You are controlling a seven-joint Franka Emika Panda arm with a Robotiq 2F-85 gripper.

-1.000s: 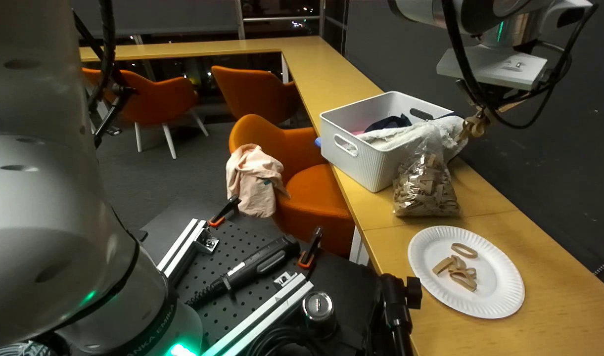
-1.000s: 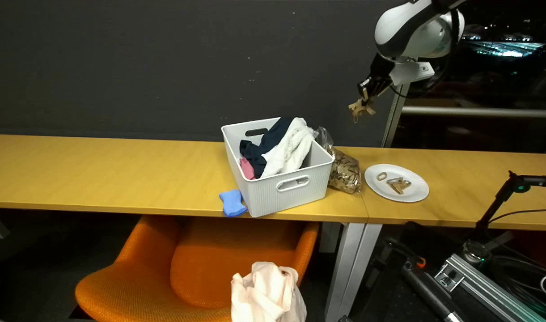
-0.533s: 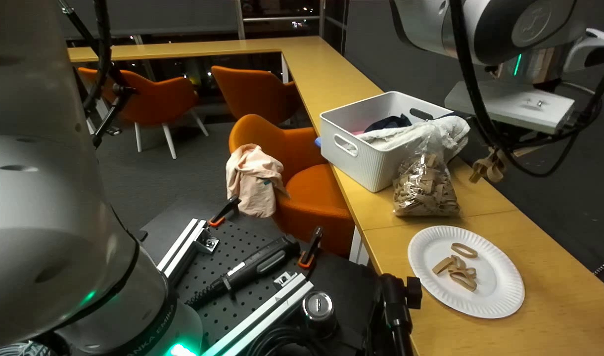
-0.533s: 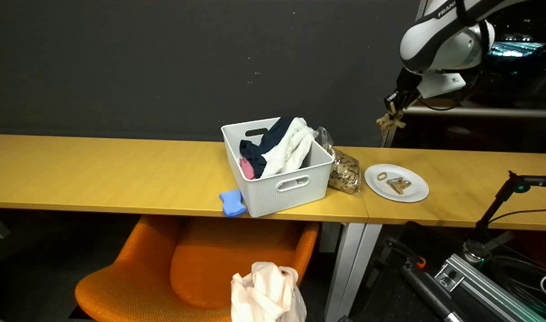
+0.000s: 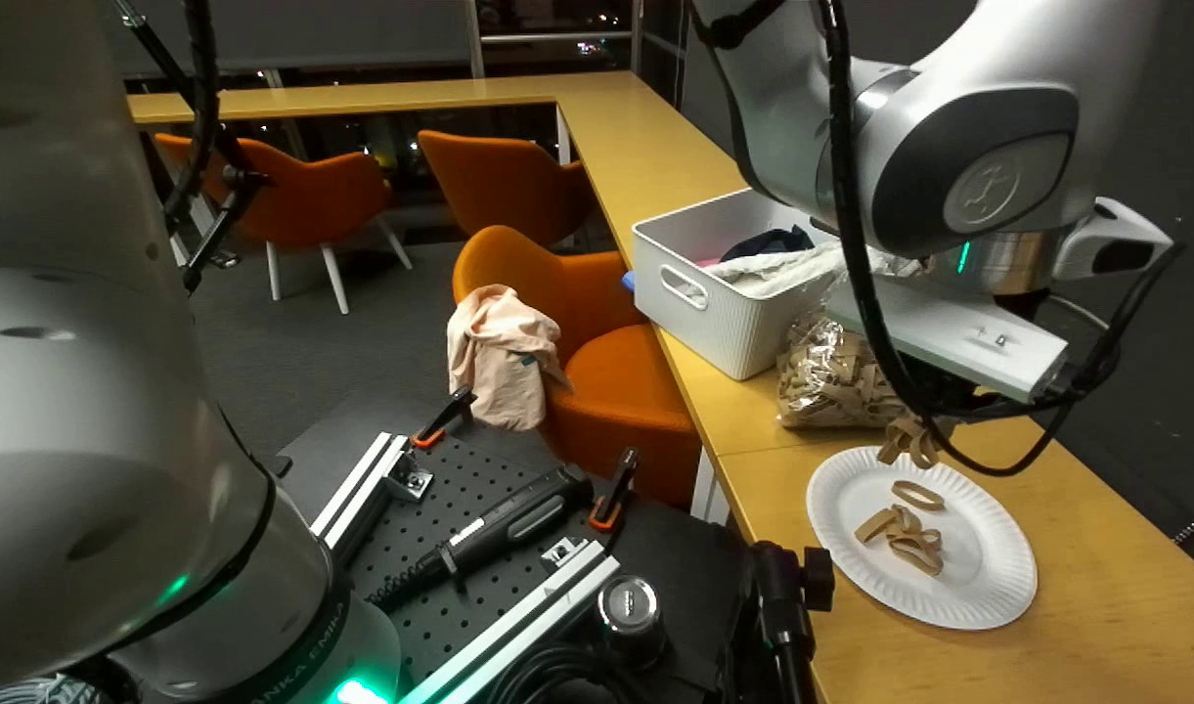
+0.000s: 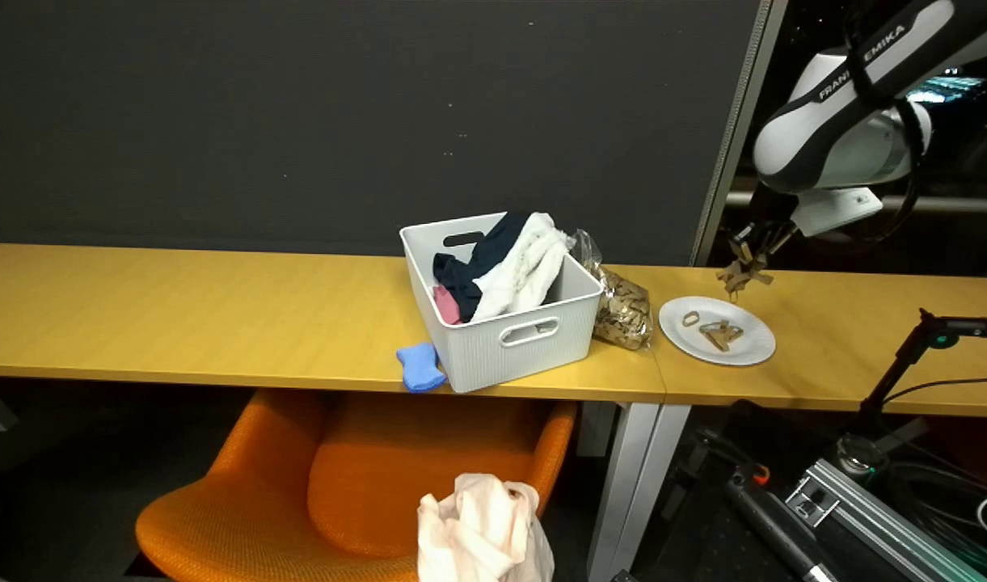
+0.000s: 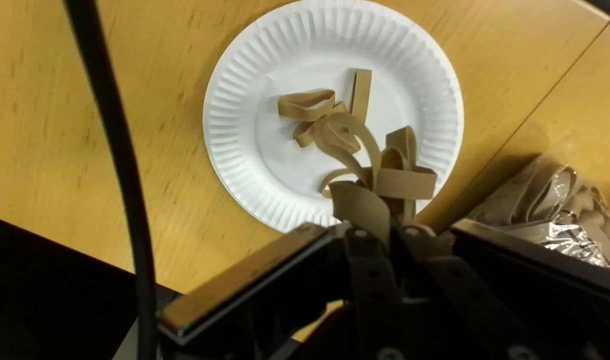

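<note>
Wrist view: claw pinches tan bands, number unclear.

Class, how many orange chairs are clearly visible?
3: the nearest chair, draped with a peach cloth; a second chair behind it; a third chair farther left in an exterior view. Others may be hidden.

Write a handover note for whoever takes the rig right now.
Gripper: shut on a bunch of tan bands, hanging roughly over the plate.
Loose bands: on the plate, some overlapping, so exact count unclear.
Bag of more bands: on the table, next to the bin.
Done: bunch gripped, clear of the table; some bands already on the plate.
Left: bunch not yet let go; the plate looks the likely spot, but that's my guess.
</note>
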